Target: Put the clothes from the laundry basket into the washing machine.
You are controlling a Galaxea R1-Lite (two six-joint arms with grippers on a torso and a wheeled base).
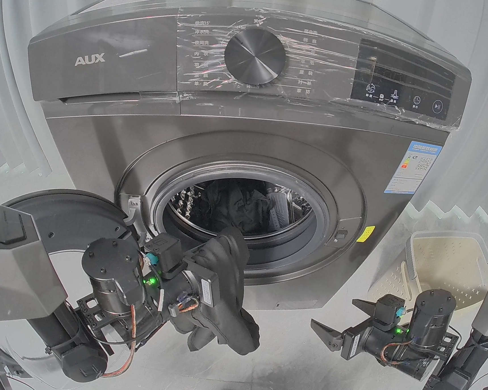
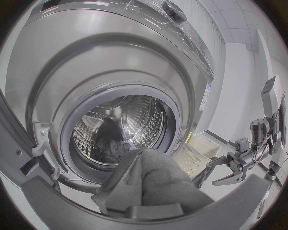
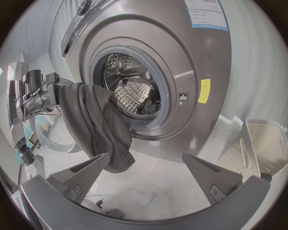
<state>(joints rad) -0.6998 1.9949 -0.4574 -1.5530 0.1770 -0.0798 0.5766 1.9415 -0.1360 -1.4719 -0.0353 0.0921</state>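
Jaws of my left gripper (image 1: 216,273) squeeze the dark cloth (image 1: 232,314), which hangs below them by the washer (image 1: 317,148); right gripper (image 1: 332,314) gapes wide.

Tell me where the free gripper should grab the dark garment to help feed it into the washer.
Take the low hanging bunch of the dark garment, coming from the robot's right. That end droops free below the left gripper and faces the open right gripper.
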